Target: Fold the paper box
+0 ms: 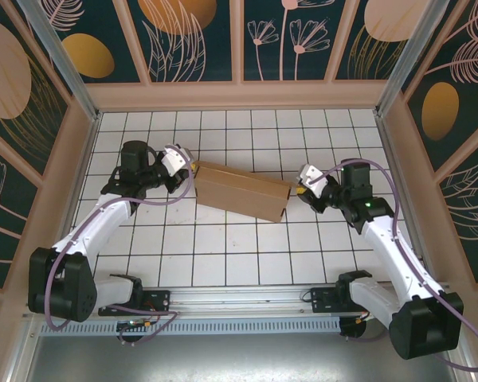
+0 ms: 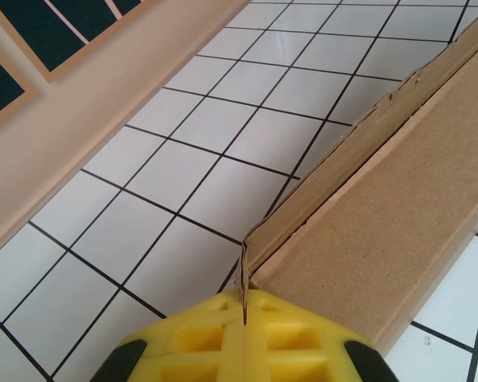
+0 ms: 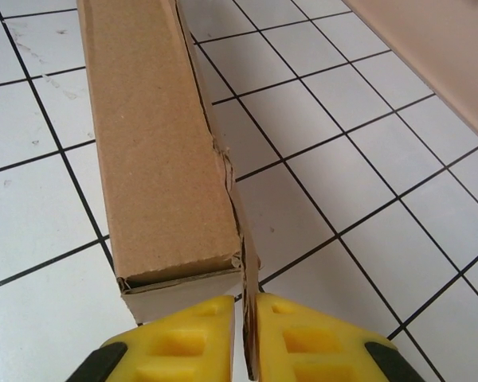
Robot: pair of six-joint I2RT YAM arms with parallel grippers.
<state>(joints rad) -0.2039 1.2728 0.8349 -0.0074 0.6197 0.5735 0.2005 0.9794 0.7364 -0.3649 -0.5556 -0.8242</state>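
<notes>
Paper box [image 1: 243, 191] is held up near the middle of the white tiled bench [image 1: 223, 263], folded into a long brown tube. It runs slanted, with its left end farther from the arm bases and its right end nearer.

We begin at the left. The left arm [image 1: 95, 227] reaches up and inward to the left end of the paper box. In the left wrist view the left jaws, which are yellow, are fully shut. The edge of a thin upright flap [image 2: 323, 187] goes down into the seam between them, so they pinch the cardboard at the corner. Beside this flap the broad side of the box runs away to the upper right, and a beige wall [image 2: 103, 103] stands along the tiles.

At the right end, the right arm [image 1: 390, 247] reaches in from the right. In the right wrist view the right jaws stand almost closed on a narrow side flap [image 3: 251, 286] between them, and a thin light slit shows on one side of it. We see a torn crease along the top face beside this flap, and the box is held above the tiles
</notes>
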